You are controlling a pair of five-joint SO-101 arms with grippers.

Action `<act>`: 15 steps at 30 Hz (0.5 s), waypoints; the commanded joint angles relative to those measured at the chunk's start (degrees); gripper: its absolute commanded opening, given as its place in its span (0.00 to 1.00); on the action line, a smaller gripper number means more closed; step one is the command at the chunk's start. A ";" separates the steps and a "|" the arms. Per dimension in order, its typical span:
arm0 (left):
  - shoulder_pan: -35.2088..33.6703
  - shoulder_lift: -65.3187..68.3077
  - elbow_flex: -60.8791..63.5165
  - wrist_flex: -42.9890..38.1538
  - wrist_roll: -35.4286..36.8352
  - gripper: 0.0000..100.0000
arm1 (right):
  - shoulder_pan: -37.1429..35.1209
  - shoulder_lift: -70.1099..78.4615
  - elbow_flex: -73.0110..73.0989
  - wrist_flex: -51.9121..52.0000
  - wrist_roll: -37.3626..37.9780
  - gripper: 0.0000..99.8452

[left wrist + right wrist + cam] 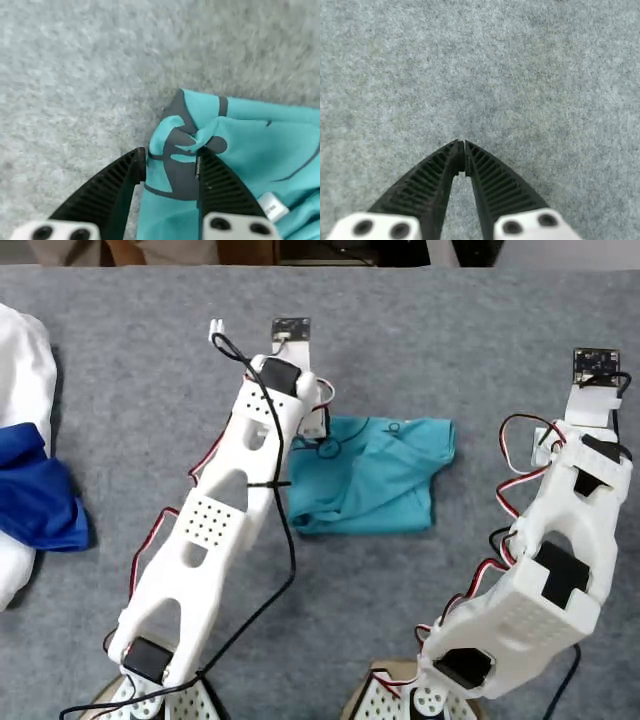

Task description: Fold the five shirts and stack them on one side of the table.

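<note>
Starting at the left jaws: part open around a bunched corner of the teal shirt [240, 150], with dark-printed cloth packed into the gap between the ribbed fingers [117, 187]. Across to the right jaws: pressed together, tips meeting, hanging over bare grey counter [545, 75] with nothing held.

Looking wider now. Lying mid-counter between the left arm [230, 510] and the right arm [560, 540], roughly squared up into a rectangle, not yet gripped at its far left corner. Further left, right at the counter's edge and well apart from the action: a white shirt [20, 370] with a blue shirt [35, 495] heaped on it.

On handling: soft, light and limp by the look of it, likely to sag and trail from a single pinch instead of holding a crease. Probably some drag against the felt-like counter too. Best taken at corners or along a hem. A second hold on the opposite corner looks wise for a clean fold, with the right side free for that job.

From the left wrist view: the open jaws about the cloth, the crumple of the print and a small pale tag [272, 205] tucked in the folds. From the high view: the whole outline of the teal shirt [375, 475], its place between the arms and the waiting heap at the left, though with the arm's body lying over the jaws. From the right wrist view: the closed tips, plain as day.
</note>
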 commanded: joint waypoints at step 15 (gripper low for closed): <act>-3.16 -0.48 -4.66 0.62 3.16 0.03 | -0.75 -0.13 -2.42 0.44 0.09 0.02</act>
